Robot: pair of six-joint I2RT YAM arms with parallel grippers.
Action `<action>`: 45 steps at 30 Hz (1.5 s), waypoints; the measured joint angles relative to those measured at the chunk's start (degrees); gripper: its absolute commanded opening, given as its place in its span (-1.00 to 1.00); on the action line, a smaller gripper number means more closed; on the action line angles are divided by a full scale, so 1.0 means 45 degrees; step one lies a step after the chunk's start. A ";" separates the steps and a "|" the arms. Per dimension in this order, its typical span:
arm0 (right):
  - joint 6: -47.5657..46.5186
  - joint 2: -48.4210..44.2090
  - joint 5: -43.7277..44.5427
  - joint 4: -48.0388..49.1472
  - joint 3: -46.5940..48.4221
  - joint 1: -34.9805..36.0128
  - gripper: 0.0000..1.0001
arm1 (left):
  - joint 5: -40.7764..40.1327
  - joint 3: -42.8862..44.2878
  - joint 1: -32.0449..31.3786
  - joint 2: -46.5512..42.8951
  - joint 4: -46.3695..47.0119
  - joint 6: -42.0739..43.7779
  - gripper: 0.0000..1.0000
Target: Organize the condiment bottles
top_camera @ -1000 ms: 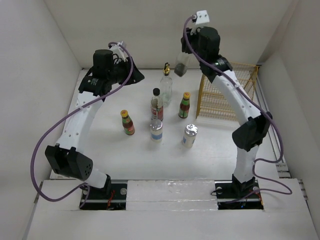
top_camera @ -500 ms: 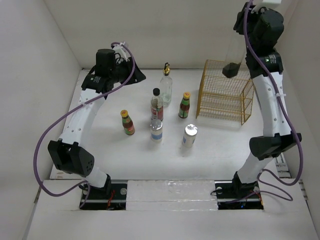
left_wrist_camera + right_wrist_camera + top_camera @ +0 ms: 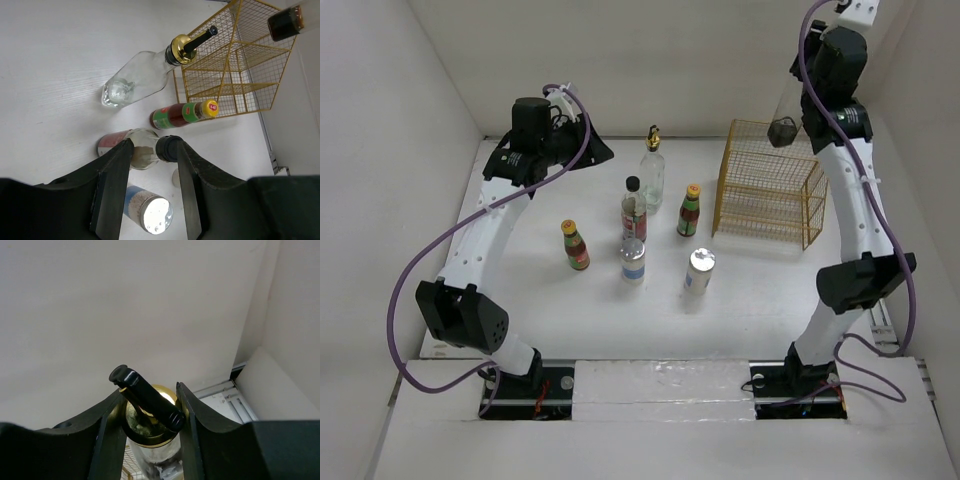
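Observation:
My right gripper is shut on the gold spout of a clear bottle, which hangs above the yellow wire basket; its dark base also shows in the left wrist view. My left gripper hovers high at the back left, open and empty. Through its jaws I see the black-capped red-labelled bottle far below. On the table stand a second clear gold-spout bottle, the black-capped one, two yellow-capped sauce bottles, and two silver-capped ones.
The wire basket stands at the back right near the wall, open side up. White walls enclose the table on the left, back and right. The arm bases sit at the near edge.
My right arm has carried the clear bottle from beside the standing bottles up and right to above the basket. The left arm has hardly moved.

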 measured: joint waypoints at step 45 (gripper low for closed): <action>0.3536 0.0670 0.3390 0.2540 -0.5829 0.1647 0.54 | -0.1379 -0.0277 0.0000 -0.0083 -0.0136 0.0024 0.26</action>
